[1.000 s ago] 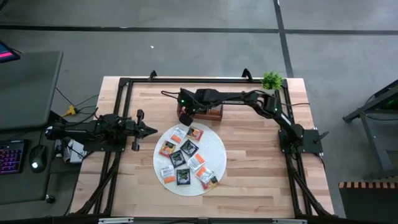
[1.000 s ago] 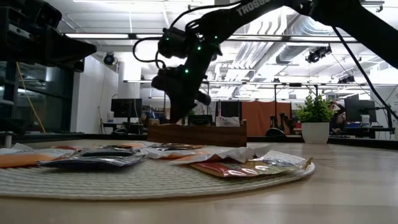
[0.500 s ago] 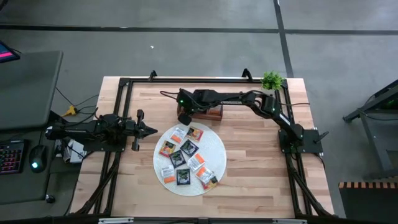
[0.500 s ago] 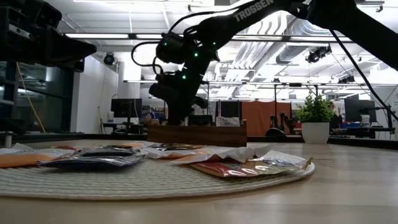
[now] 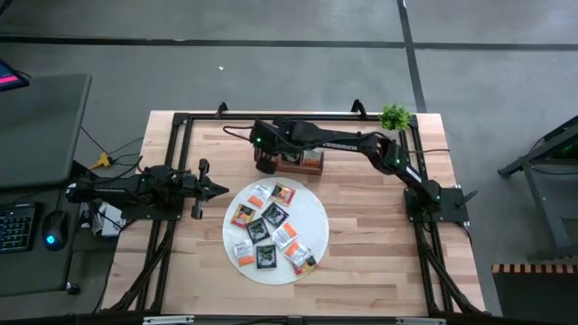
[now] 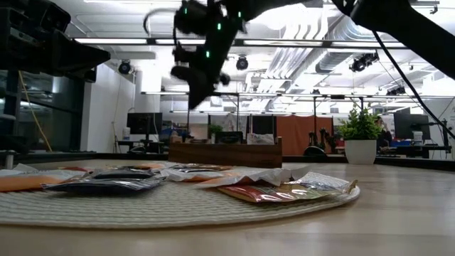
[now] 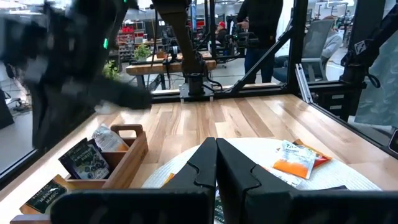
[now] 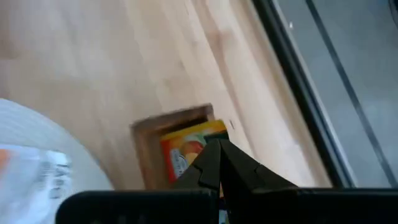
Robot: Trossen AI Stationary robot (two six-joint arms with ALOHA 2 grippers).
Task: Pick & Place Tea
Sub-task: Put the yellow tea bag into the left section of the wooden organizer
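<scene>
Several tea sachets [image 5: 268, 230], black, orange and white, lie flat on the round white mat [image 5: 316, 221] at the table's middle. In the low view they show as sachets [image 6: 106, 179] on the mat [image 6: 178, 206]. The brown wooden tray [image 5: 302, 161] stands just beyond the mat. In the right wrist view an orange sachet [image 8: 186, 146] lies in one compartment of the tray [image 8: 146, 146]. My right gripper [image 5: 265, 163] hangs shut and empty above the tray's left end, as the low view shows of the right gripper [image 6: 193, 80]. My left gripper [image 5: 219, 190] waits shut left of the mat.
A small potted plant [image 5: 395, 116] stands at the table's far right corner. A black frame [image 5: 271, 116] runs along the table's edges. The left wrist view shows more sachets standing in the tray [image 7: 93, 163]. Bare wood lies right of the mat.
My right gripper has risen from just above the tray's left end to well above it, drifting slightly toward the table's far left. The sachets on the mat and the tray have stayed put.
</scene>
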